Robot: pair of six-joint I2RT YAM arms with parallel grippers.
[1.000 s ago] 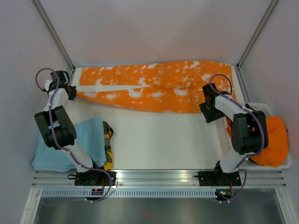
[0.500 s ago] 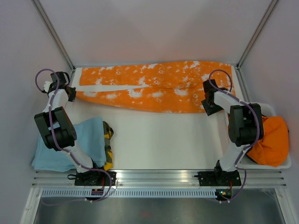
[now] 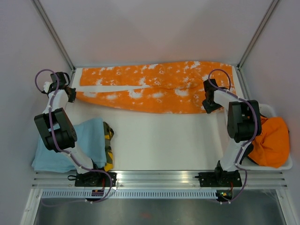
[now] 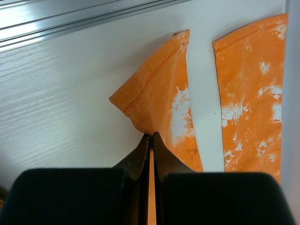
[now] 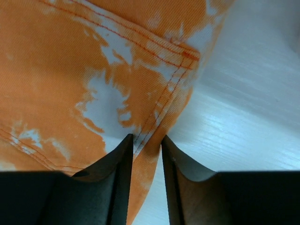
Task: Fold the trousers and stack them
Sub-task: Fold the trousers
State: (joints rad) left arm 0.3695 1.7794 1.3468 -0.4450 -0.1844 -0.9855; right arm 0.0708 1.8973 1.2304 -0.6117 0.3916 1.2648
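Observation:
Orange trousers with white blotches (image 3: 150,86) lie flat across the back of the table, legs to the left, waist to the right. My left gripper (image 3: 71,93) is shut on the hem corner of the near leg; in the left wrist view the fingertips (image 4: 151,136) pinch the orange hem (image 4: 159,93). My right gripper (image 3: 206,105) is at the near waist corner. In the right wrist view its jaws (image 5: 147,138) stand slightly apart, with the stitched edge of the trousers (image 5: 70,70) between them.
A folded light blue cloth (image 3: 70,145) with a camouflage garment (image 3: 108,140) beside it lies at the near left. A white bin (image 3: 262,107) at the right holds an orange garment (image 3: 274,140). Enclosure walls and frame posts surround the table.
My right gripper has moved back and a little left onto the waist corner of the trousers. The left gripper and the trousers have not moved.

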